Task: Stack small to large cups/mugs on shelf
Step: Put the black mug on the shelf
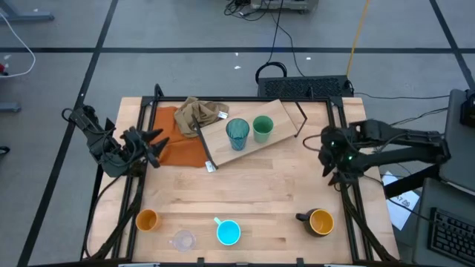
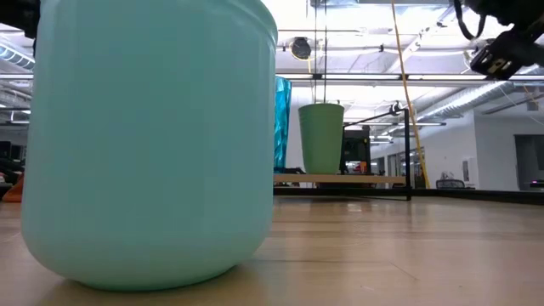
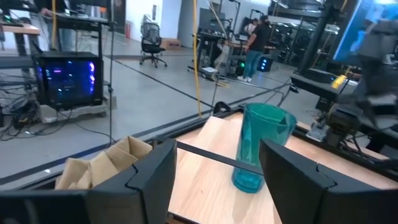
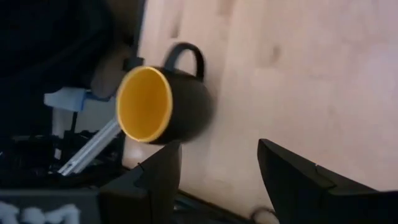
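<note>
- Two cups stand on the shelf at the upper middle of the high view: the teal tumbler and, just beside it to the right, the green cup.
- Four more sit along the bottom of the table: the orange cup at lower left, the clear glass, the light-blue mug at bottom centre, and the black mug at lower right.
- The left gripper hangs at the left, over the orange cloth, its fingers parted and empty, with the tumbler ahead.
- The right gripper sits at the right edge, above the black mug; its fingers are apart, holding nothing.
- A tan crumpled rag lies at the shelf's upper-left end.
</note>
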